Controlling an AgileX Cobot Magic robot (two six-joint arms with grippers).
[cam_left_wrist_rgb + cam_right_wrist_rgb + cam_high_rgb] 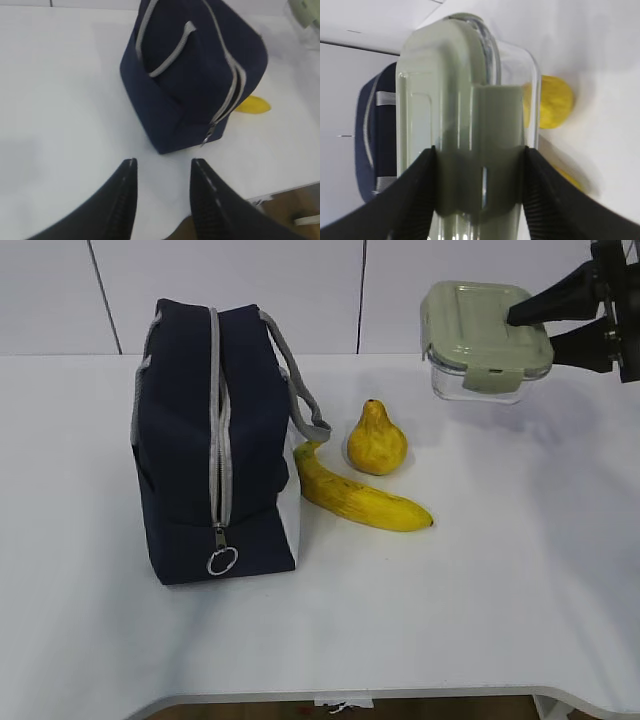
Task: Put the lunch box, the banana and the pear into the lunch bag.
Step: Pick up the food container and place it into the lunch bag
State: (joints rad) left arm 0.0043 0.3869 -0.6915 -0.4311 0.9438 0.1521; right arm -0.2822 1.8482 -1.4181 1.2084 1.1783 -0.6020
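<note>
- Nearest the camera: boxy navy-blue fabric lunch bag [215, 445] stands on the white table [480, 620], zipper end and ring pull [221, 560] facing front. Grey zipper [217, 430] looks partly parted along the top, but not wide enough to load; can't see anything inside.
- Left gripper [162, 192] hangs above the table short of the bag, fingers apart, holding nothing. Judging by position, it's staged to widen or steady the opening.
- Just beside the bag: ripe yellow banana [360, 498], stem end near the bag's white side panel.
- Behind it, small yellow pear [376, 441] upright, close to or touching the banana. Both are outside the bag.
- Farthest: right gripper [520, 327] clamped on the clear rectangular lunch box [485, 340] with sage-green snap lid, gripping across lid and base at the clip side. Box is lifted off the table, well right of the bag; looks empty.
</note>
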